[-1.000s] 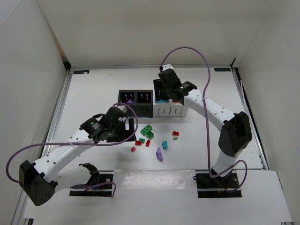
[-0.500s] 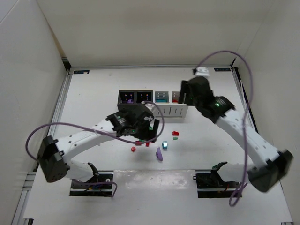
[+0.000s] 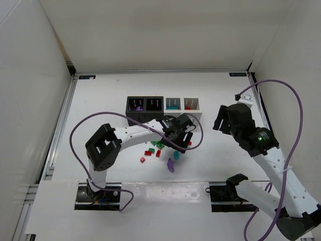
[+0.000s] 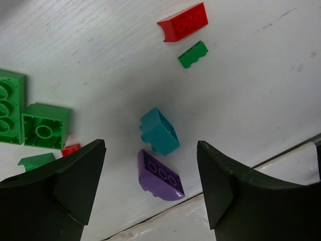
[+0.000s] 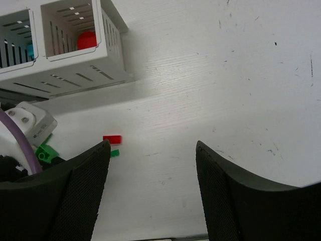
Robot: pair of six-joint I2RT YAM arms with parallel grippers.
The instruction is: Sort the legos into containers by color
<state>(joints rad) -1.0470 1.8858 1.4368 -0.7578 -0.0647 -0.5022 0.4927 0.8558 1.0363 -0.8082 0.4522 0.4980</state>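
White table [image 3: 100,95], walled along its left, far and right edges.

Left gripper [image 4: 150,165]: reached out over the middle of the table, pointed down at the loose legos. Jaws apart, gripping nothing.

Right gripper [image 5: 150,165]: raised near the right edge, well apart from the loose legos. Jaws apart, nothing held, only bare table under the gap.

Containers [image 3: 182,103]: four open-topped bins joined in one row, mid-table toward the far edge. Two black, then two white with slotted fronts.
- Red piece [image 5: 86,40] inside the end white bin.
- Teal piece [image 5: 30,50] inside the neighbouring white bin.

Legos, loose on the table between the bin row and the near edge:
- Two green bricks [image 4: 45,125], side by side, off to one side of the left jaws.
- Purple brick [image 4: 160,174] under the gap of the left jaws, touched by neither finger.
- Teal brick [image 4: 159,131] just beside the purple one, also under the gap and untouched.
- Red brick [image 4: 183,22] beyond the gap.
- Small green brick [image 4: 193,54] near the red brick.
- Small red piece [image 4: 70,149] close by one fingertip.
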